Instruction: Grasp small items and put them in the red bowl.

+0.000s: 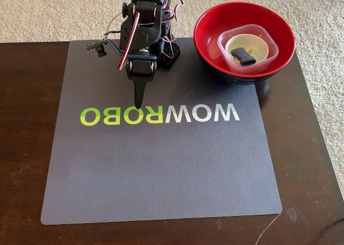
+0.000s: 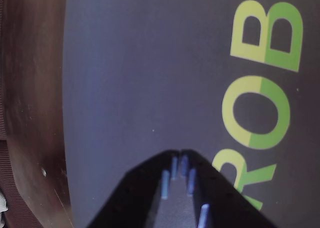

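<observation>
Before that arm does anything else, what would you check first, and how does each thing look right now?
1. Gripper empty and shut: ok.
2. Clear tub inside the red bowl: ok.
3. Cream bowl nested in the tub: ok.
4. Dark bone-shaped piece in the cream bowl: ok.
5. Yellow-green clip in the bowl: cannot tell.
6. Items left on the grey mat: none visible, ok.

Closed empty hand over mat

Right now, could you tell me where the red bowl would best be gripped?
Probably the near rim of the red bowl, from above, one finger inside and one outside: the wall is thin and upright-ish, the body too wide, and the tub fills the middle.
</observation>
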